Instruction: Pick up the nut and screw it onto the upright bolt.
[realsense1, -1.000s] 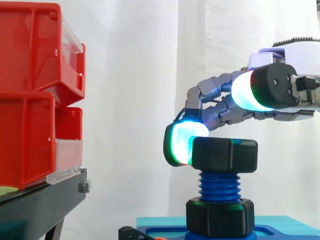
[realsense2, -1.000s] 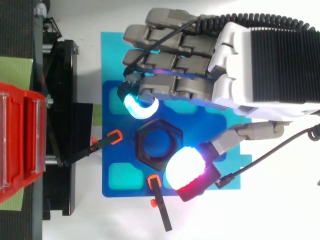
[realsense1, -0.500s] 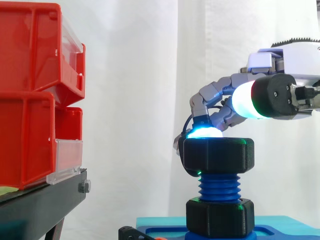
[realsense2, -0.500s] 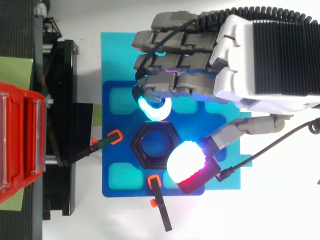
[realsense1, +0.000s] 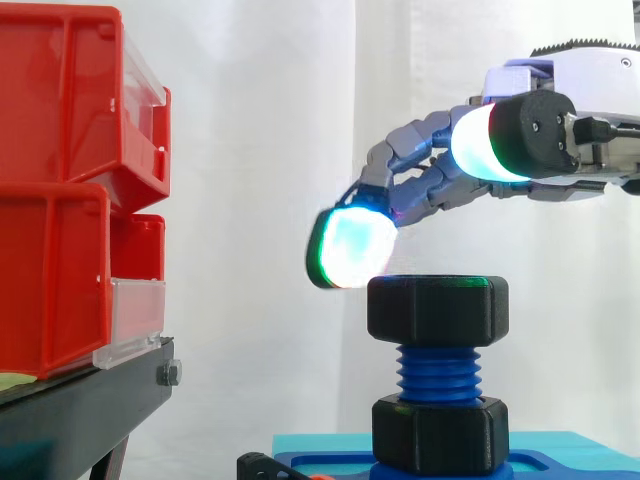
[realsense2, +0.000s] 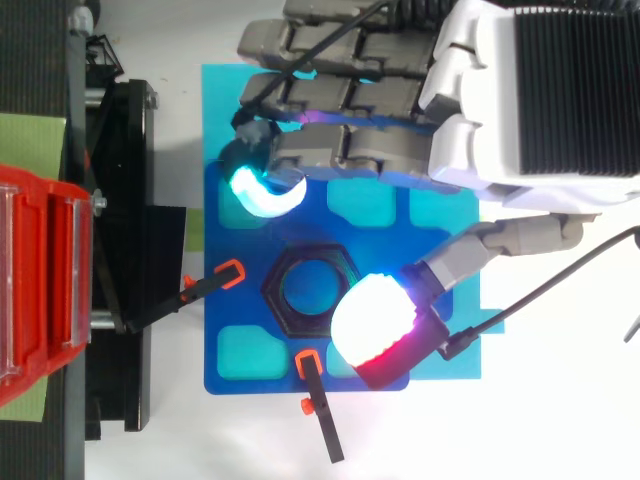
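A black hex nut (realsense1: 437, 310) sits on top of the upright blue bolt (realsense1: 437, 373), with several threads bare below it. From above, the nut (realsense2: 281, 303) is a ring around the bolt's hole. The bolt rises from a black hex base (realsense1: 437, 435) on a blue plate (realsense2: 240, 372). My hand (realsense2: 530, 100) hovers above and behind the nut, open. Its fingers are spread and touch nothing. A cyan-glowing fingertip (realsense1: 350, 248) hangs just above the nut's left edge. The thumb pad (realsense2: 372, 318) glows white and red above the nut's near right corner.
Red bins (realsense1: 70, 190) stack on a black stand (realsense1: 80, 415) at the left. Two black clamps with orange tips (realsense2: 228, 274) (realsense2: 312, 372) lie on the blue plate beside the nut. A cyan mat (realsense2: 225, 100) lies under the plate.
My hand has let go of the nut and risen. The fingertip that touched the nut's far side now floats above and to its left. The nut stays on the bolt.
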